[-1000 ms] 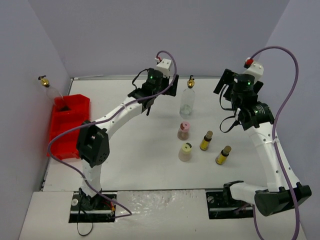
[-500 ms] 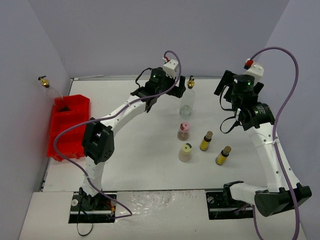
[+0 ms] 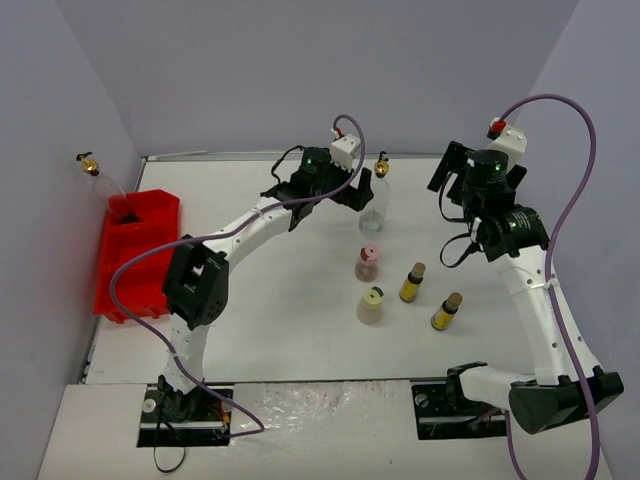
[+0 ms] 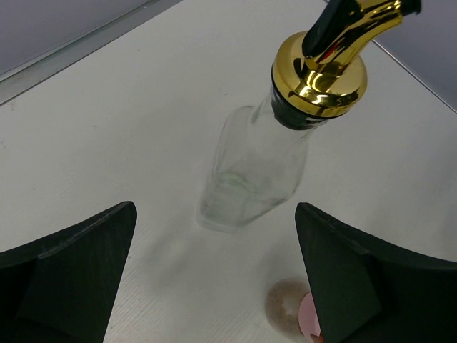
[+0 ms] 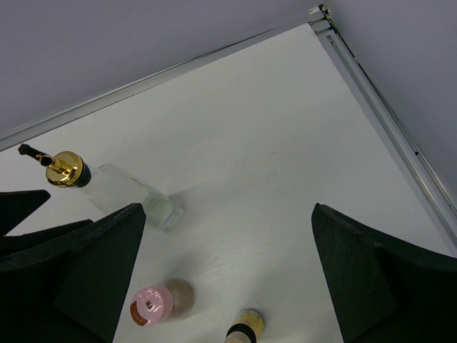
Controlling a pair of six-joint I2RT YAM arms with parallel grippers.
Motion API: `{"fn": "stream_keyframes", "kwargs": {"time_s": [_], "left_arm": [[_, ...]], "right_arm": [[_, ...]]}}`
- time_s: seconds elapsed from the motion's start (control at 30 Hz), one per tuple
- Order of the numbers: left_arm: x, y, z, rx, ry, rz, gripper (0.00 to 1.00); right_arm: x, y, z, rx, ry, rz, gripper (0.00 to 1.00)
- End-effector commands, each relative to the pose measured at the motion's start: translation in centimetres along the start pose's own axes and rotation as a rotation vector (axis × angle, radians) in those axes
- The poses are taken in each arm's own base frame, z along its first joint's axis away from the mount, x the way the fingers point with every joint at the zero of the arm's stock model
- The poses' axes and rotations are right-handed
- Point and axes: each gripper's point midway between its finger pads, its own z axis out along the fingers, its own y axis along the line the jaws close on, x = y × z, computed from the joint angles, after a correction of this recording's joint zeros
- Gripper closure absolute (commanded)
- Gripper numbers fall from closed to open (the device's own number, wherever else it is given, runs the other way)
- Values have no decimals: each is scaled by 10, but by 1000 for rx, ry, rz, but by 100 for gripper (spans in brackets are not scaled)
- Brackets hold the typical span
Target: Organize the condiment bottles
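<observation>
While one spouted bottle [image 3: 92, 166] leans at the far end of the red bin [image 3: 140, 255], we line up on its twin.
Our left gripper [image 3: 358, 190], fingers spread wide, faces the clear bottle [image 4: 250, 168] standing mid-table, just short of it, likely to take its body. Our right gripper [image 5: 228, 214] hangs aside, fingers apart. Squat bottles [image 3: 368, 262] and slim bottles [image 3: 412, 281] stand nearby.
</observation>
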Motion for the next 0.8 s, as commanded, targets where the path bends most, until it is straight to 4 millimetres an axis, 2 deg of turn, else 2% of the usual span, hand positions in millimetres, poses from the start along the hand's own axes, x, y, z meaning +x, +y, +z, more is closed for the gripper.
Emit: {"fn": "stream_keyframes", "kwargs": {"time_s": [0.0, 0.53, 0.77], "left_arm": [[-75, -34, -26, 122, -189, 66, 9], [-77, -52, 9, 223, -182, 69, 9], [-67, -53, 30, 231, -160, 71, 9]], "right_arm": [[-22, 0, -6, -2, -68, 27, 0], [-23, 0, -7, -7, -70, 19, 0], [-25, 1, -9, -17, -74, 21, 0]]}}
